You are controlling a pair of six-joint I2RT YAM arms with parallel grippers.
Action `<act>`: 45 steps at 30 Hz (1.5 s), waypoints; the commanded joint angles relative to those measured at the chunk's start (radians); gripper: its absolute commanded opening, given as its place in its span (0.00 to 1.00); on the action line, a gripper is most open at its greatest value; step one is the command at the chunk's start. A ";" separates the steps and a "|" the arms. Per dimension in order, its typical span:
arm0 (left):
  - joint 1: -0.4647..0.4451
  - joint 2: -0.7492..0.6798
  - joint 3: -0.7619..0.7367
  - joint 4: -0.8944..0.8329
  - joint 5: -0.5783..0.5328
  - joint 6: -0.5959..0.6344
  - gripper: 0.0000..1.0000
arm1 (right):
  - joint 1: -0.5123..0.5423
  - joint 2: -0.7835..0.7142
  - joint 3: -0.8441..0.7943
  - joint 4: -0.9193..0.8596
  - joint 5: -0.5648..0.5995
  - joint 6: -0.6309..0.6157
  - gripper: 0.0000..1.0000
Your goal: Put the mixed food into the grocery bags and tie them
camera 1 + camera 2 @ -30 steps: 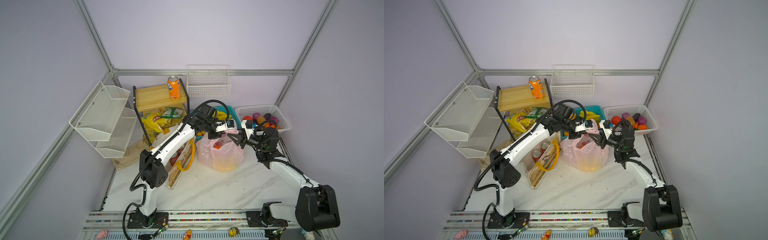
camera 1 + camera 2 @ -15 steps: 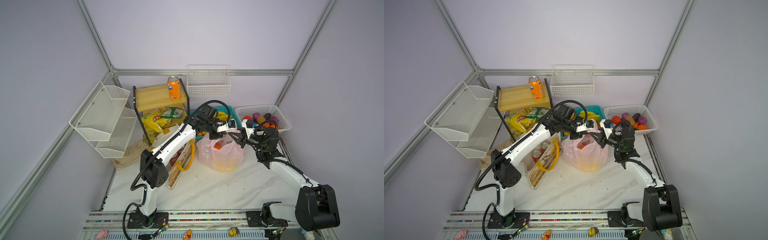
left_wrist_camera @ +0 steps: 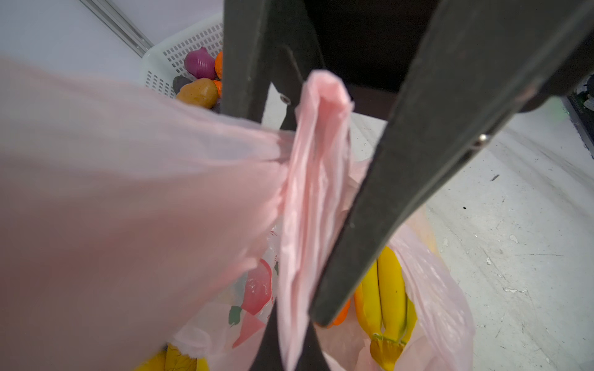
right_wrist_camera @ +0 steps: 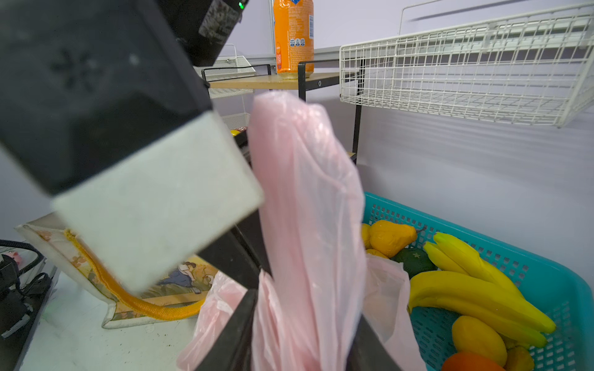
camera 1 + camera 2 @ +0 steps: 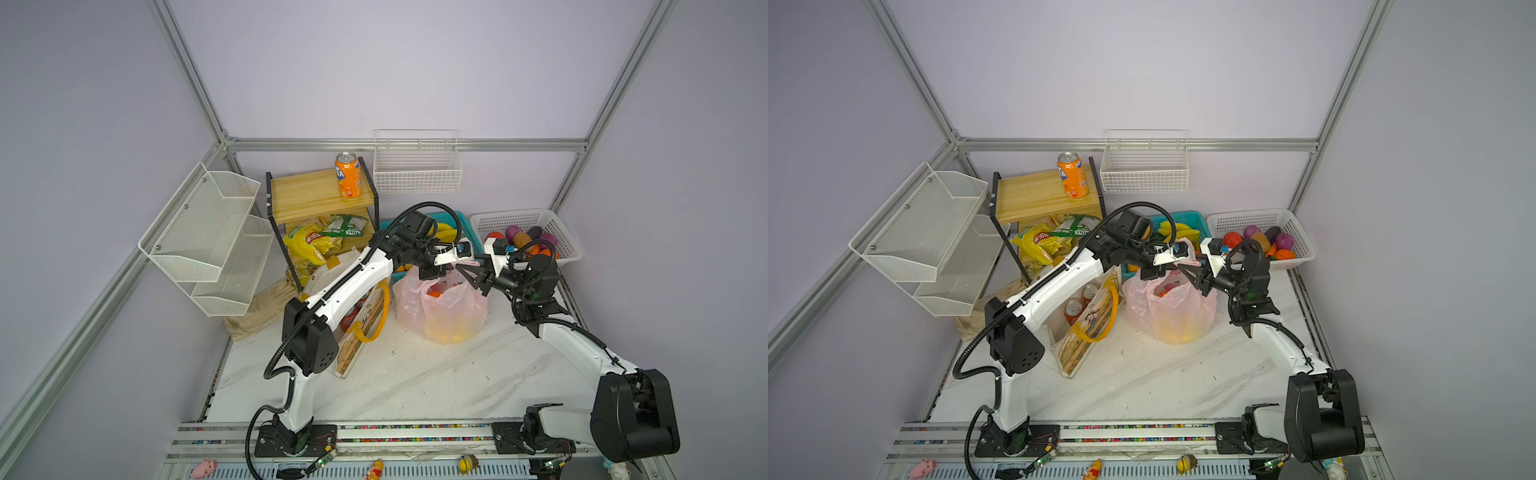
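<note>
Pink film bag (image 5: 444, 307) stood mid-worktop (image 5: 415, 386), mouth up, with yellow and orange fruit (image 5: 446, 332) showing through the film. White tote (image 5: 1088, 328) lay just at its 9 o'clock with two cans (image 5: 1073, 309) inside, its yellow straps loose.

The left tool (image 5: 436, 272) sat over the bag mouth at about 11 o'clock, pressed together on a bunched handle (image 3: 316, 180). The right tool (image 5: 471, 276) sat at the mouth's 2 o'clock with tips pointing toward 9. Its jaws were spread, one on each side of that same strip, and were not seen squeezing it. The two tools faced each other on roughly the 9–3 line, almost touching.

Key relation: the handle's long axis ran from the left tool's pinch through the right tool's gap, so the right arm was nearer its free loop end. A wide film sheet lay close to the left wrist camera; its far end couldn't be made out.

Judged step: tying the bag, knot not yet made. Next move probably needs the right tool to close on the strip. Thin film could slip or tear.
</note>
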 commanded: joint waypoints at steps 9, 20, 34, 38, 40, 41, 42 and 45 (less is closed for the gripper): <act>-0.005 -0.010 0.086 0.026 0.007 -0.008 0.00 | 0.003 -0.003 -0.019 0.037 -0.001 -0.008 0.12; 0.024 -0.135 -0.039 0.090 0.060 -0.112 0.38 | -0.007 -0.030 -0.020 0.003 0.026 -0.030 0.00; 0.090 -0.161 -0.045 0.425 0.422 -0.641 0.78 | 0.002 -0.073 -0.052 -0.022 -0.023 -0.004 0.00; 0.073 -0.117 0.013 0.425 0.424 -0.658 0.77 | 0.007 -0.075 -0.058 -0.015 -0.026 0.003 0.00; 0.067 -0.093 0.047 0.425 0.425 -0.681 0.76 | 0.010 -0.073 -0.056 -0.021 -0.026 -0.003 0.00; 0.062 -0.082 0.065 0.426 0.424 -0.693 0.76 | 0.011 -0.072 -0.056 -0.023 -0.025 -0.004 0.00; 0.059 -0.070 0.075 0.425 0.427 -0.699 0.75 | 0.012 -0.071 -0.056 -0.022 -0.024 -0.003 0.00; 0.047 -0.049 0.091 0.425 0.432 -0.713 0.67 | 0.013 -0.072 -0.056 -0.022 -0.020 -0.001 0.00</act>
